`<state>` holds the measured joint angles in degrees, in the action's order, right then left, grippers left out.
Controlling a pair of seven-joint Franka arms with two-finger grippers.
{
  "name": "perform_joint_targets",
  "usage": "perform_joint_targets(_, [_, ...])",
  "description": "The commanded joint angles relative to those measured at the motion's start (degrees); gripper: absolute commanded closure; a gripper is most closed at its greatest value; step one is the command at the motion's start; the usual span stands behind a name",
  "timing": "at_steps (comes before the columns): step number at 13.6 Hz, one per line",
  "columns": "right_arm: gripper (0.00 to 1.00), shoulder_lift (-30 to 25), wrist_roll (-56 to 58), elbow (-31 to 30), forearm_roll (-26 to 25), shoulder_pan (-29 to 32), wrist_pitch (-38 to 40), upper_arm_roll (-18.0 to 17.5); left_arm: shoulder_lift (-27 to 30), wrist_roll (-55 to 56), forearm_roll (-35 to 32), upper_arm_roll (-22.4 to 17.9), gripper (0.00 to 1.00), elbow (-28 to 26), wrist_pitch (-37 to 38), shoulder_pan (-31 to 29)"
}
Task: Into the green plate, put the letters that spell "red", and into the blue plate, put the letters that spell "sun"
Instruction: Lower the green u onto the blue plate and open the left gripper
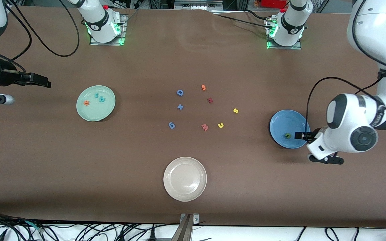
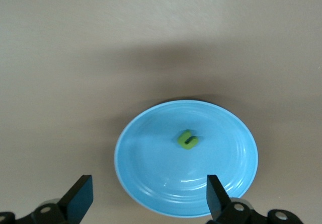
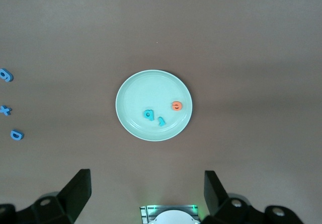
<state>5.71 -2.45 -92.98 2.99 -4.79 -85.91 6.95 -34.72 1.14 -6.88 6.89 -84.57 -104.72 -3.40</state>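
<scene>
Three letters (image 1: 96, 99) in green plate (image 1: 85, 112), one letter (image 1: 287, 135) in blue plate (image 1: 281, 122)

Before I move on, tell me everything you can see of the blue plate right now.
The blue plate is round, shallow and glossy, with faint concentric rings inside and a raised rim. It sits flat on the brown table toward the left arm's end. One small olive-green letter lies loose near its middle; nothing else is in it. The left gripper hangs over the plate's edge, open, touching neither.

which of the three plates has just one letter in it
The blue plate, toward the left arm's end: only the olive-green letter lies in it. The green plate holds three; the cream-white plate none.
</scene>
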Motion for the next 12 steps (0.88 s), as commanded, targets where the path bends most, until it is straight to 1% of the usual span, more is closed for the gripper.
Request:
perform_joint_targets(1, [0.01, -0.9, -0.9, -0.8, -0.4, -0.3, -0.1, -0.6, 3.5, -0.1, -0.8, 0.9, 0.01, -1.1, 2.0, -1.2])
perform_joint_targets(3, [0.01, -0.7, -0.9, -0.7, -0.4, -0.4, -0.3, -0.9, 6.1, 1.0, 1.5, 0.7, 0.01, -2.6, 2.1, -0.6])
perform_joint_targets(5, [0.01, -0.7, -0.9, -0.7, -0.4, -0.5, -0.3, -1.0, 8.8, 4.2, 5.6, 0.6, 0.0, -5.2, 1.6, 0.1])
perform_joint_targets(7, [0.01, -0.8, -0.9, -0.7, -0.5, -0.5, -0.3, -1.7, 11.2, 10.2, 7.7, 0.6, 0.0, -8.0, 1.1, 1.5])
perform_joint_targets(8, [0.01, -0.7, -0.9, -0.7, -0.5, -0.5, -0.3, -1.7, 13.2, 12.7, 7.8, 0.6, 0.0, -10.9, -0.6, 2.3])
perform_joint_targets(9, [0.01, -0.7, -0.9, -0.7, -0.5, -0.5, -0.3, -1.7, 15.5, 15.4, 7.8, 0.6, 0.0, -15.2, -3.8, 3.1])
perform_joint_targets(11, [0.01, -0.7, -0.9, -0.7, -0.6, -0.5, -0.3, -1.7, 20.3, 19.5, 8.9, 0.6, 0.0, -25.1, -13.1, 5.2])
perform_joint_targets(12, [0.01, -0.6, -1.0, -0.7, -0.6, -0.5, -0.7, -1.7, 21.8, 21.3, 9.9, 0.6, 0.0, -28.9, -17.1, 6.5])
